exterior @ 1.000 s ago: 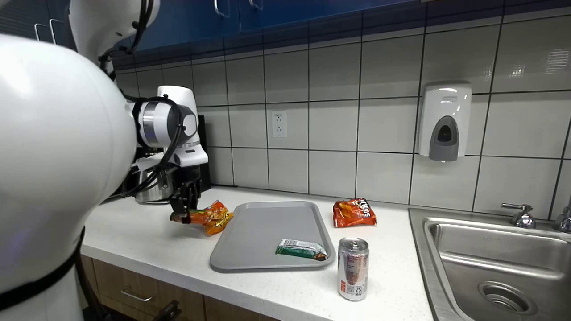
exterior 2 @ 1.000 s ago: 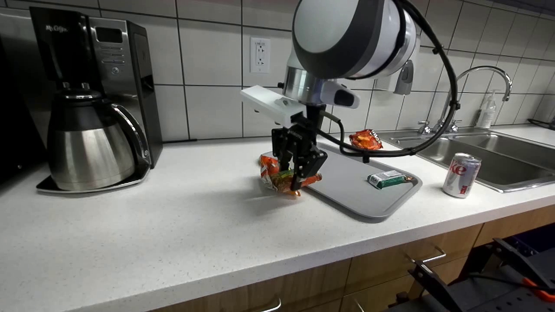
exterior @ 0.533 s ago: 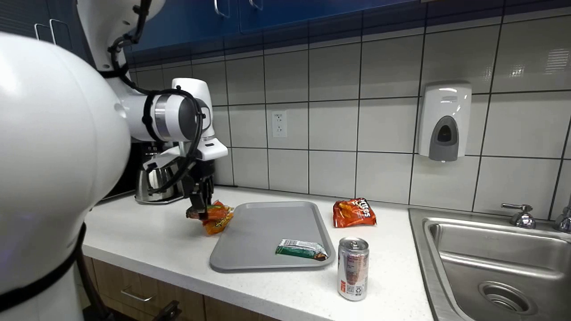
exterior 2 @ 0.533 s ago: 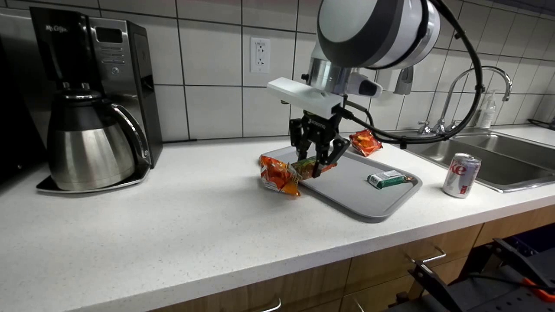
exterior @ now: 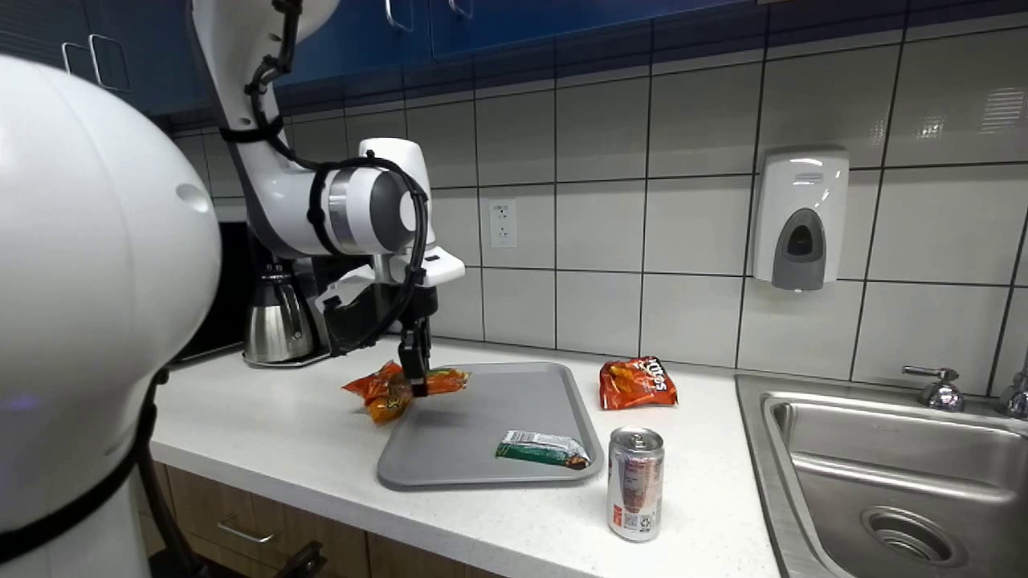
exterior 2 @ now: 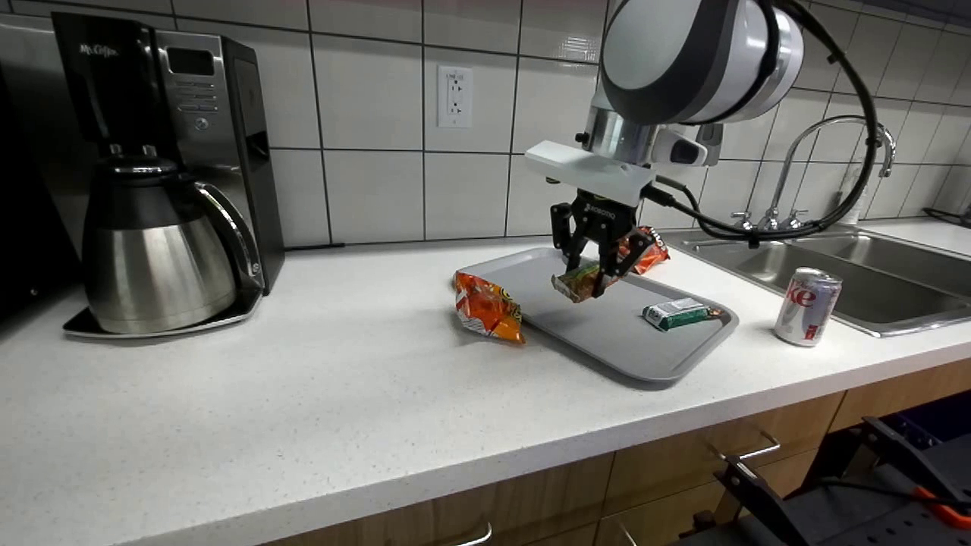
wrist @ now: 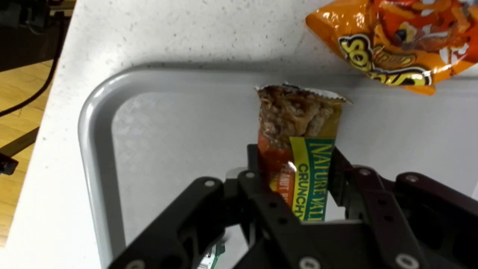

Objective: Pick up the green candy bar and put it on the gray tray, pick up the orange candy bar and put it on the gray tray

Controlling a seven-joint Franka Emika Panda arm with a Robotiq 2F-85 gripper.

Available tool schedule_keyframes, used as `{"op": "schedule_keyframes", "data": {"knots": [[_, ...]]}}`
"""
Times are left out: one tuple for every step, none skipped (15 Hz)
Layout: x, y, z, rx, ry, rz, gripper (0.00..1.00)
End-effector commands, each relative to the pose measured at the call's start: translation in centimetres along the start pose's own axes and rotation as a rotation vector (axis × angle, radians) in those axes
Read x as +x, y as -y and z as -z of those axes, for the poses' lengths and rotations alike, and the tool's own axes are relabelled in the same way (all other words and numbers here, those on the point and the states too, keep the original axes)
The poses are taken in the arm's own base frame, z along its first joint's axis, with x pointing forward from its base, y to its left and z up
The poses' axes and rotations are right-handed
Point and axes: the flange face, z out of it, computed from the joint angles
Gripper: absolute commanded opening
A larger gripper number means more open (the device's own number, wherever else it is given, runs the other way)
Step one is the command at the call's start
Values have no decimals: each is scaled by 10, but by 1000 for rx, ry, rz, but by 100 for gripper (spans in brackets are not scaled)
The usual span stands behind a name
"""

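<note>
The orange candy bar (exterior: 448, 380) is a granola bar in an orange wrapper with a green and yellow label, also seen in an exterior view (exterior 2: 578, 283) and the wrist view (wrist: 312, 164). My gripper (exterior 2: 588, 280) is shut on its middle, one finger on each side in the wrist view (wrist: 294, 157). It holds the bar a little above the gray tray (exterior: 450, 441), over its left part in an exterior view. The green candy bar (exterior: 544, 449) lies on the tray near a corner, also in an exterior view (exterior 2: 677, 313). Only its end shows in the wrist view (wrist: 212, 257).
An orange Cheetos bag (exterior 2: 485, 307) rests against the tray's edge, close to the held bar. A red Doritos bag (exterior: 638, 383) and a silver can (exterior: 636, 486) stand between tray and sink (exterior: 899, 474). A coffee maker (exterior 2: 212, 152) stands at the back.
My gripper has carried the orange candy bar from beside the Cheetos bag to above the tray. The Cheetos bag, green candy bar and tray have stayed put.
</note>
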Motion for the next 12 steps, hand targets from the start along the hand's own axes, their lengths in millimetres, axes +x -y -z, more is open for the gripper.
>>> {"op": "schedule_keyframes", "data": {"knots": [[22, -12, 5, -18, -19, 33, 18], [25, -15, 3, -23, -13, 57, 18], [28, -17, 2, -27, -15, 76, 18], [29, -20, 1, -29, -10, 106, 18], [31, -23, -1, -31, -11, 141, 18], [32, -26, -1, -36, -9, 173, 18], [33, -28, -3, -42, -1, 207, 18], [34, -29, -4, -48, 0, 237, 18], [35, -31, -6, -53, 10, 265, 18], [36, -32, -9, -61, 8, 288, 18], [37, -34, -10, -68, 10, 307, 18], [38, -35, -13, -77, 2, 317, 18]]}}
